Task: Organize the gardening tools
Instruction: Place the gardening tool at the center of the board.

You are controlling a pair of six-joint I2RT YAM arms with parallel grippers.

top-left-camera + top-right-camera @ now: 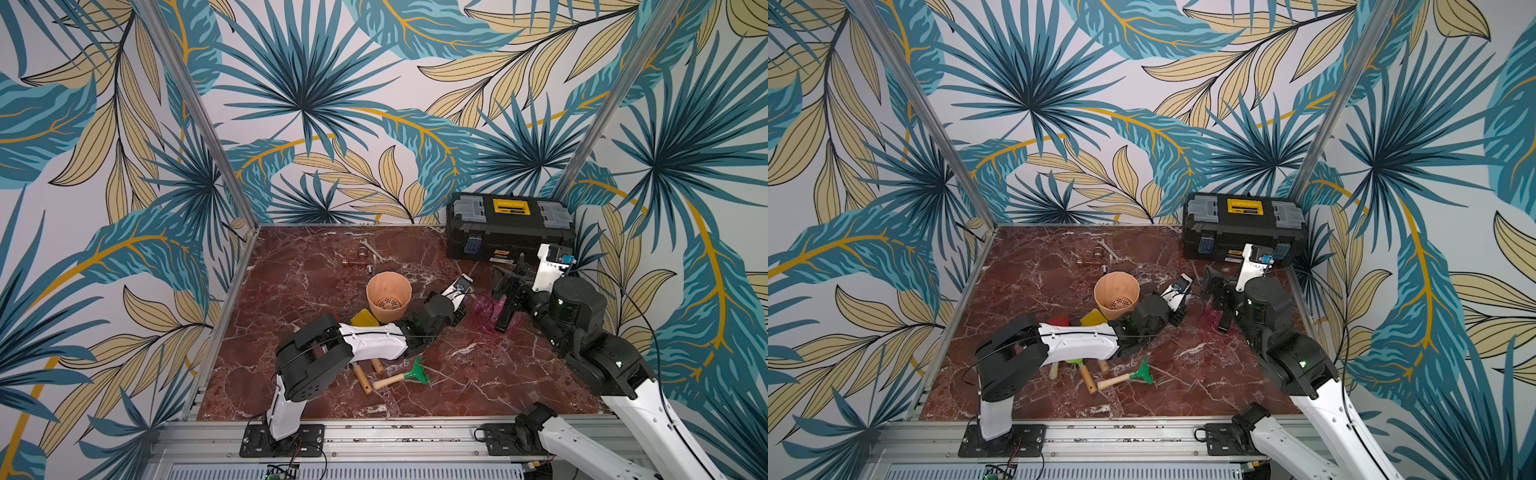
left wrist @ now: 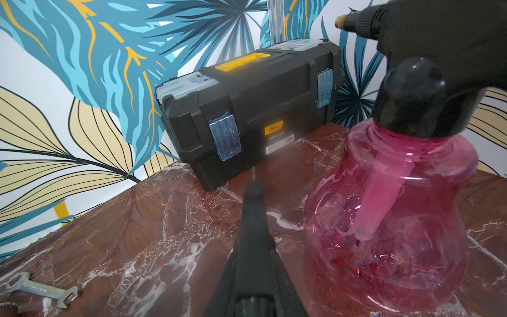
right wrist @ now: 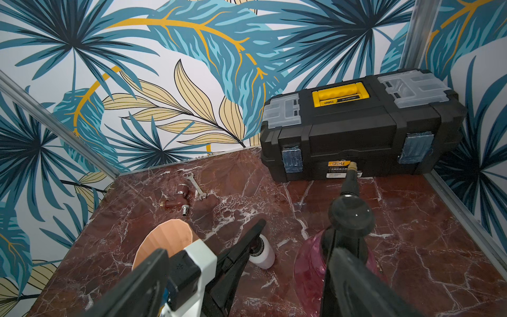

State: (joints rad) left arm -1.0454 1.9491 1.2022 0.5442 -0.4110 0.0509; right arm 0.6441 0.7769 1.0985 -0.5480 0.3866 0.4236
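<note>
The pink round sprayer (image 2: pixel 389 219) with its black pump (image 3: pixel 351 214) stands on the marble floor right of centre. My right gripper (image 3: pixel 251 252) is open above it, and one finger (image 3: pixel 356 280) overlaps the sprayer. My left gripper (image 3: pixel 259 227) reaches in beside it, its jaws together, with the black top of the white spray bottle (image 3: pixel 264 255) under the fingers. The green rake (image 1: pixel 417 372), a yellow spade (image 1: pixel 365 320), a red spade (image 1: pixel 1059 321) and wooden handles (image 1: pixel 363 380) lie around and under the left arm.
A terracotta pot (image 1: pixel 388 295) stands mid-table beside the left wrist. The shut black-and-yellow toolbox (image 1: pixel 509 226) fills the back right corner. A metal wrench (image 1: pixel 374 249) and pipe fittings (image 1: pixel 357 262) lie near the back wall.
</note>
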